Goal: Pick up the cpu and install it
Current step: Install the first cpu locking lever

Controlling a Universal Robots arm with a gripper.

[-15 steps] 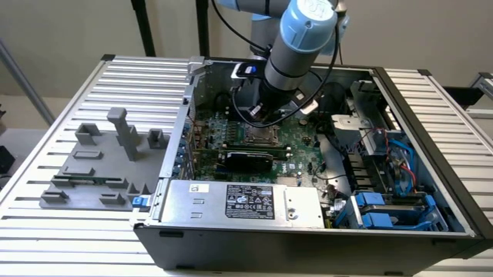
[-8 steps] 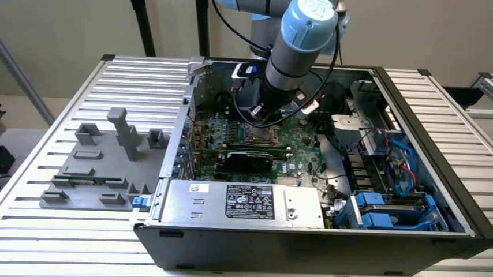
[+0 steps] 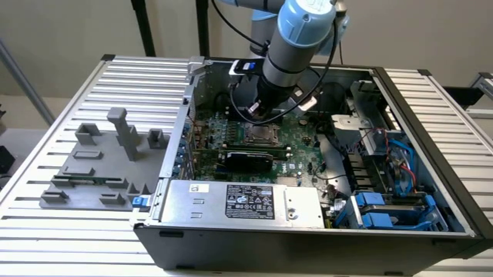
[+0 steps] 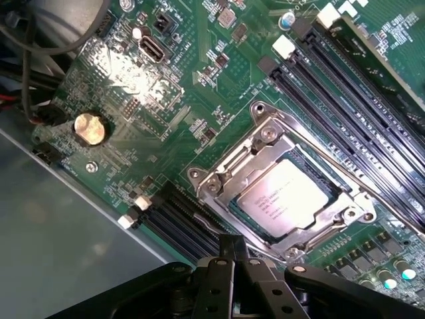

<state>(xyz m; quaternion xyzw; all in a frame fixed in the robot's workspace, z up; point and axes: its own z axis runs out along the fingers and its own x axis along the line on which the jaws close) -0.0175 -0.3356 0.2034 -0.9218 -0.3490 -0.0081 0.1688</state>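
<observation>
Closed, empty gripper [image 4: 234,247] poised just above the cpu [image 4: 282,199] in its socket

Nearest in the exterior view, the silver power supply [image 3: 242,202] lines the front wall of the case [image 3: 308,245]. Just beyond it, mid-motherboard [image 4: 133,86], the cpu lies flat inside the socket frame [image 4: 219,174], pale top upward, and looks seated. The gripper hangs over it with its fingers pressed together, holding nothing and apart from the chip, which lies below and slightly ahead of the fingertips. Being square, the chip has no long axis. Farther off, the memory slots [image 4: 345,113] run alongside the socket.
</observation>
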